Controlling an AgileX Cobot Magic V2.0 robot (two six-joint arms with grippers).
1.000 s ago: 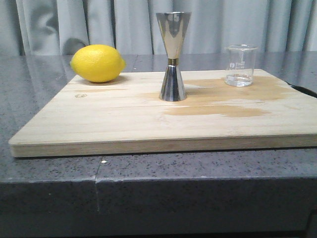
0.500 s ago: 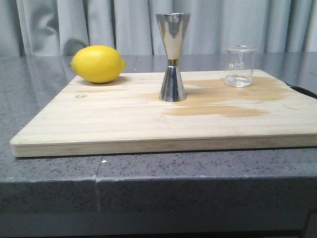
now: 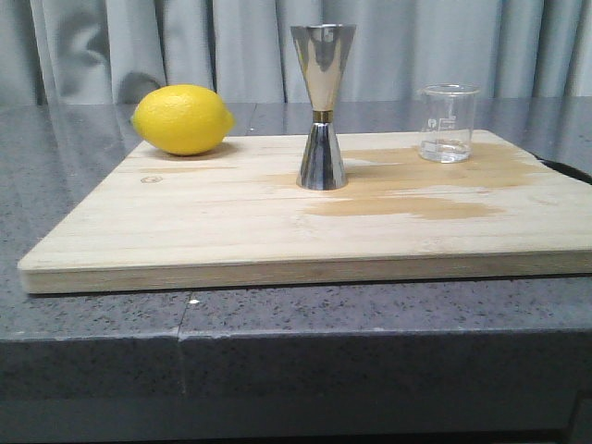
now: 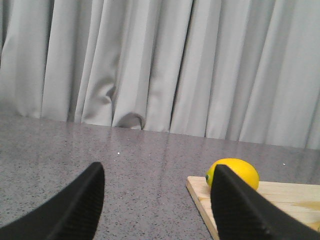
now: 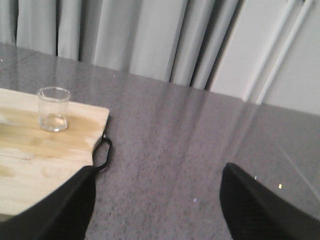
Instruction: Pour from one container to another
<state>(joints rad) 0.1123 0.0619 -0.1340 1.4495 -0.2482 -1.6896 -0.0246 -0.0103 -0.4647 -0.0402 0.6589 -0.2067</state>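
Pale wooden cutting board (image 3: 185,222) lying on the grey speckled tabletop (image 3: 92,314). Tall shiny steel hourglass-shaped jigger (image 3: 322,106) upright near the board's centre. Small clear glass beaker (image 3: 449,123), also upright, well apart from the jigger toward the board's far right corner, on a darker stained patch. Yellow lemon (image 3: 182,118) at the far left corner. Left gripper (image 4: 157,192) and right gripper (image 5: 157,192) both spread wide, holding nothing, beside the board.
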